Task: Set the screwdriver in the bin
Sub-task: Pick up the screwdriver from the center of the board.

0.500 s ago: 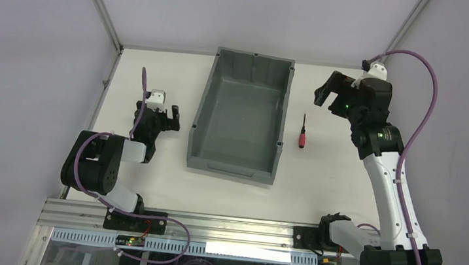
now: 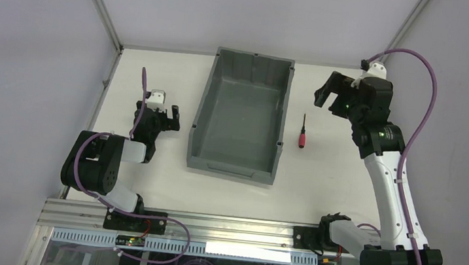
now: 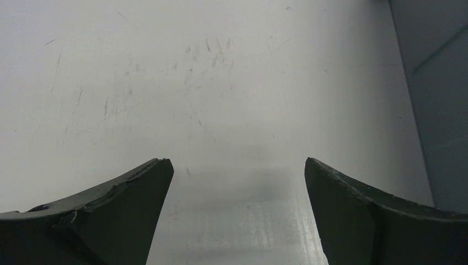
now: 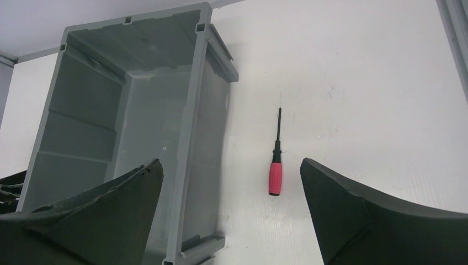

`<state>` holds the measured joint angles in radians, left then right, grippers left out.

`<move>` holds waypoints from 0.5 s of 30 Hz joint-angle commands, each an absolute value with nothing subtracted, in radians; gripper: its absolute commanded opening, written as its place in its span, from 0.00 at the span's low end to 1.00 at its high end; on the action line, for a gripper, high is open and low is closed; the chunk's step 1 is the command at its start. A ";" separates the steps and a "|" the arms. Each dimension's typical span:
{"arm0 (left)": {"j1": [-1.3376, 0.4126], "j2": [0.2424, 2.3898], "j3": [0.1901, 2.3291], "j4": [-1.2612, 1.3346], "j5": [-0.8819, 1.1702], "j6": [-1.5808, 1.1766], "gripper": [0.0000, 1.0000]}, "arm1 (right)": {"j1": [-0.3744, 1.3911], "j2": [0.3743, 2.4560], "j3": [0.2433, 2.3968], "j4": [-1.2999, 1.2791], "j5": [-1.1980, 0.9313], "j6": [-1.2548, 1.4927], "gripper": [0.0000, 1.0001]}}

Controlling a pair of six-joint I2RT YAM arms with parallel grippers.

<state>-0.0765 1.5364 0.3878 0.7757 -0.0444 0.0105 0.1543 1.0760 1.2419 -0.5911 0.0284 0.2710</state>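
Observation:
The screwdriver [image 2: 302, 137], red handle and thin black shaft, lies on the white table just right of the bin [image 2: 204, 109], a large dark grey bin with an empty floor. In the right wrist view the screwdriver [image 4: 275, 172] lies between my open fingers, beside the bin's wall [image 4: 190, 138]. My right gripper [image 2: 329, 96] is open and empty, raised above the table, behind and right of the screwdriver. My left gripper [image 2: 162, 117] is open and empty, low over the table left of the bin; it also shows in the left wrist view [image 3: 237, 165].
The bin's outer wall shows at the right edge of the left wrist view [image 3: 441, 110]. Grey enclosure walls and a frame post [image 2: 100, 6] border the table. The arms' bases and cables sit along the near rail [image 2: 209, 225].

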 commanded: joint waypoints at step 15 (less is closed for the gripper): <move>-0.066 1.505 0.383 0.803 -0.029 0.003 0.99 | 0.156 1.226 1.588 -0.751 0.049 0.230 0.99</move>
<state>-0.0765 1.5364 0.3878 0.7757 -0.0444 0.0105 0.1539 1.1831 1.4704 -0.6918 0.0235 0.2470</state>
